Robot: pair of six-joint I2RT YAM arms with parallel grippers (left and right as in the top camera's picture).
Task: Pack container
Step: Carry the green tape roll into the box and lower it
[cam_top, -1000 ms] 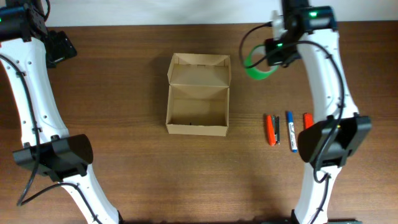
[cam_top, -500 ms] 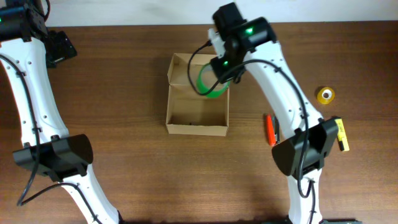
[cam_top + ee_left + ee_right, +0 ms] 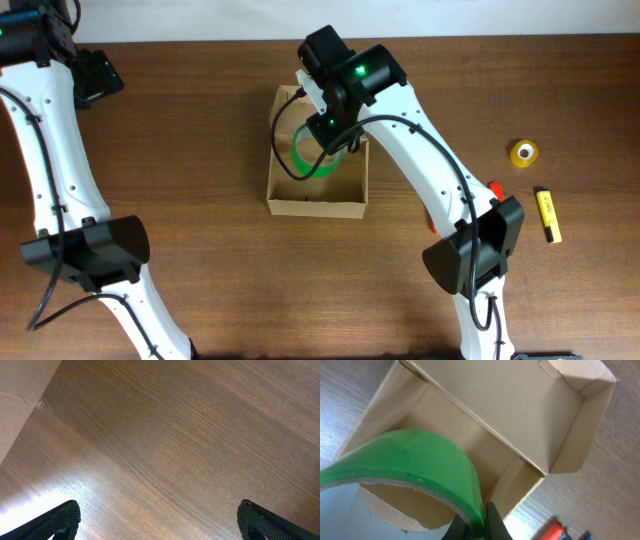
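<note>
The container [image 3: 316, 207] is an open tan cardboard box in the middle of the table with its flap lid folded back; it also fills the right wrist view [image 3: 520, 415]. My right gripper [image 3: 332, 140] is shut on a green tape roll [image 3: 312, 160] and holds it over the open box; in the right wrist view the jaws [image 3: 482, 522] pinch the wall of the green roll [image 3: 415, 460]. My left gripper [image 3: 157, 520] is open and empty over bare wood at the far left, with a box edge [image 3: 20, 395] at that view's corner.
A small yellow tape roll [image 3: 522, 152] and a yellow marker [image 3: 547, 215] lie at the right. A red pen [image 3: 494, 189] shows beside my right arm, and red pen tips [image 3: 552, 530] show in the right wrist view. My left arm [image 3: 50, 150] stands along the left edge.
My right gripper has carried the green tape roll leftward from the table's right side to above the open box. The left arm has not moved.
</note>
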